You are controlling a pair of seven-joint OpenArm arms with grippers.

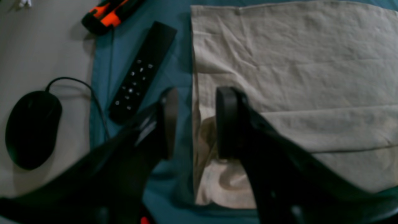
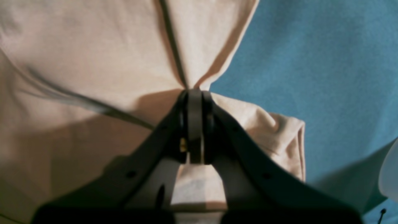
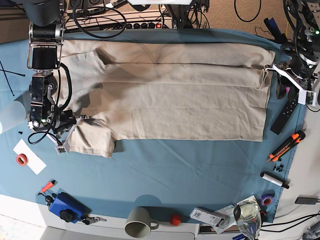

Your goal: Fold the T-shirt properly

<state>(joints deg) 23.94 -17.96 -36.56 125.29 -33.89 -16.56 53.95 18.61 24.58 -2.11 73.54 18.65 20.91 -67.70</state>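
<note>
The T-shirt [image 3: 170, 95] lies spread across the far half of the blue-teal tablecloth [image 3: 165, 165] on the desk, only its far long side folded inward and one sleeve [image 3: 92, 137] sticking out toward the near side. The right gripper [image 2: 195, 93] has its jaws clenched on a pinch of the beige cloth beside that sleeve. The left gripper [image 1: 194, 123] hovers over the shirt's opposite end, jaws released and straddling its edge. Just beside that edge rest a black remote [image 1: 141, 73], a black mouse [image 1: 31, 127] and an orange-black tool [image 1: 105, 14].
</note>
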